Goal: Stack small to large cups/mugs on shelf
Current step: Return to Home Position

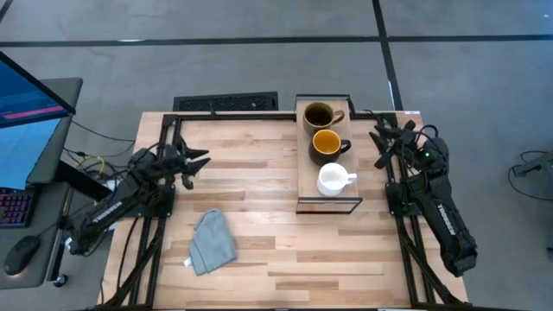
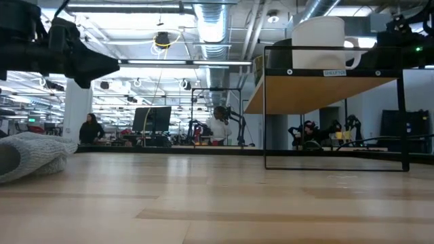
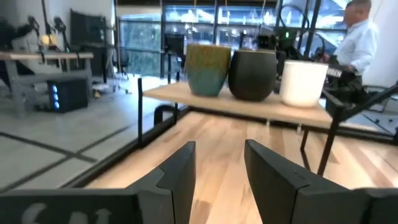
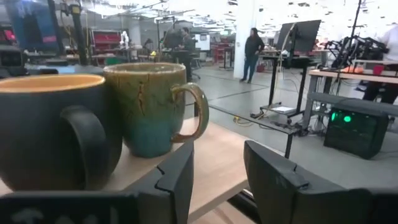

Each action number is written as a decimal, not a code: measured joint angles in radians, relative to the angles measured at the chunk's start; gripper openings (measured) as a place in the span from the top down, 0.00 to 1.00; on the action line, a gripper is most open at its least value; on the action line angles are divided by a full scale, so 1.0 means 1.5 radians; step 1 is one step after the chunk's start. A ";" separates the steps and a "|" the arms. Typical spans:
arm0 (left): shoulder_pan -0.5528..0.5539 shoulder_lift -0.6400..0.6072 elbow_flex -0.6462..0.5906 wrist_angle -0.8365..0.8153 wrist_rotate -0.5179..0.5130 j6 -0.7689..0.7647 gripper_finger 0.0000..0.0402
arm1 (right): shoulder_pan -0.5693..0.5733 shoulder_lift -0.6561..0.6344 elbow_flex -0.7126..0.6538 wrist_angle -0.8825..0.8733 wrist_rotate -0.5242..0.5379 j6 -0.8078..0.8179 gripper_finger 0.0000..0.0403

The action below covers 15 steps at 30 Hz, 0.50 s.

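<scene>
Hovering spread beside the shelf (image 1: pixel 307 186), right end effector (image 1: pixel 380 145) could clip the brown mug (image 1: pixel 318 115) if swung inward; left end effector (image 1: pixel 197 164) spread too.

The wooden bench (image 1: pixel 259 259) is carrying a raised shelf (image 1: pixel 304 177) toward its right side and a crumpled grey cloth (image 1: pixel 212 242) lying left of it. Three mugs are standing in a row along the shelf: the olive-brown mug (image 1: pixel 318 115) at one end, the dark mug (image 1: pixel 327 143) in the middle and the white mug (image 1: pixel 333 180) at the other end.
</scene>
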 joint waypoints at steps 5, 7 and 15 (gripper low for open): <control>-0.007 0.015 0.001 -0.009 -0.005 0.009 0.68 | 0.000 0.000 -0.003 0.005 0.000 -0.016 0.60; -0.009 0.014 0.001 -0.009 -0.008 0.010 0.68 | 0.000 0.000 -0.011 0.022 0.001 -0.016 0.60; -0.009 0.014 0.001 -0.011 -0.013 0.003 0.68 | 0.000 0.000 -0.096 0.197 -0.005 0.027 0.59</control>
